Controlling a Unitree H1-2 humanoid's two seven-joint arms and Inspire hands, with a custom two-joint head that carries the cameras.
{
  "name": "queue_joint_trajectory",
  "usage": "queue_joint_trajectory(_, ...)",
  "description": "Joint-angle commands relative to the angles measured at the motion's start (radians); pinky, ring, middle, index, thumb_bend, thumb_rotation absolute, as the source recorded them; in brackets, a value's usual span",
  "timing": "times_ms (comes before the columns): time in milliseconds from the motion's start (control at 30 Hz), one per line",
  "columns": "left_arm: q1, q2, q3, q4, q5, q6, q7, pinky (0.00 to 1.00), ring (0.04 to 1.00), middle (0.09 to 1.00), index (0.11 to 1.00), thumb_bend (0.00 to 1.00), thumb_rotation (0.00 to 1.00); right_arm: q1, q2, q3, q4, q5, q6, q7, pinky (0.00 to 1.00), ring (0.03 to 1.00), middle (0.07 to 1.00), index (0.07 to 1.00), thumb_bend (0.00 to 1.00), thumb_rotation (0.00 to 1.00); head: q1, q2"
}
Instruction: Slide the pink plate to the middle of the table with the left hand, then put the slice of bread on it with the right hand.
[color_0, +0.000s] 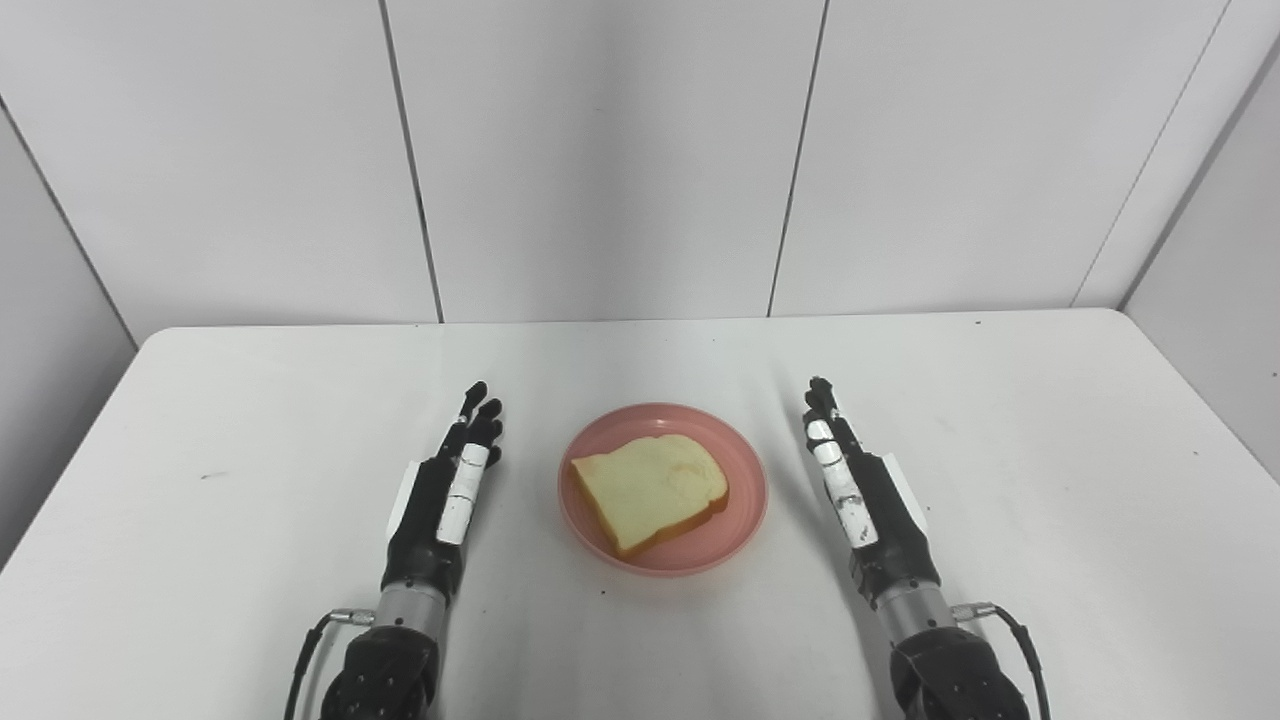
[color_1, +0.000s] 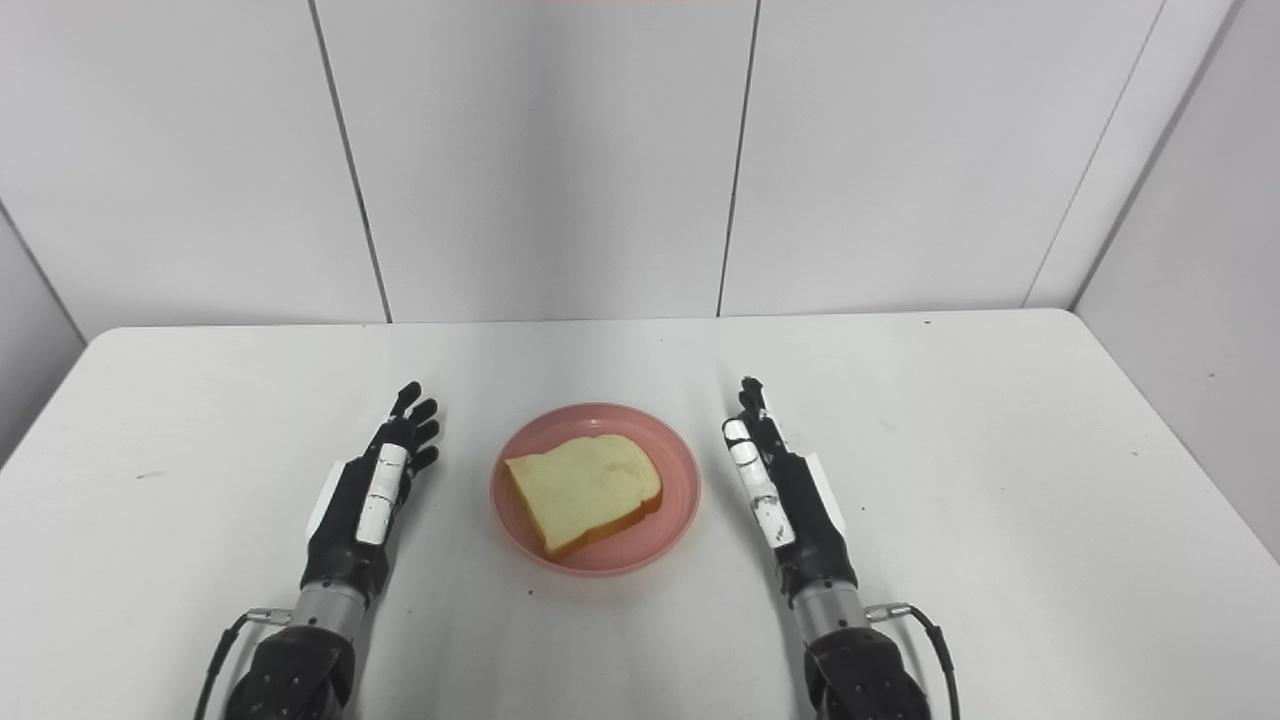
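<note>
The slice of bread (color_0: 650, 490) lies flat on the pink plate (color_0: 745, 470), its rounded top toward the right and its pale crumb face up, with a golden crust along the near edge. It covers most of the plate's floor and reaches onto the rim on the left. The plate sits on the white table (color_0: 1050, 480) about midway between the left and right edges, somewhat nearer the near edge than the far one.

On either side of the plate a hand is stretched out with nothing in it. The left hand (color_0: 452, 480) lies just left of the plate, apart from it, fingers straight and slightly spread, pointing toward the far edge. The right hand (color_0: 860, 480) lies just right of the plate, also clear of it, fingers extended and close together, pointing the same way. Both forearms come in from the near edge, each with a thin cable at the wrist.
</note>
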Motion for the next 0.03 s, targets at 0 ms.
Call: queue_joint_trajectory(0,-0.031,0.007,-0.001,-0.046,0.003,-0.018,-0.004,0.93,0.950,0.952,0.951,0.88,0.99,-0.031,-0.003,0.001,-0.027,0.006,-0.043,-0.007,1.00,1.000,1.000,1.000,0.28,1.00,0.002,0.001)
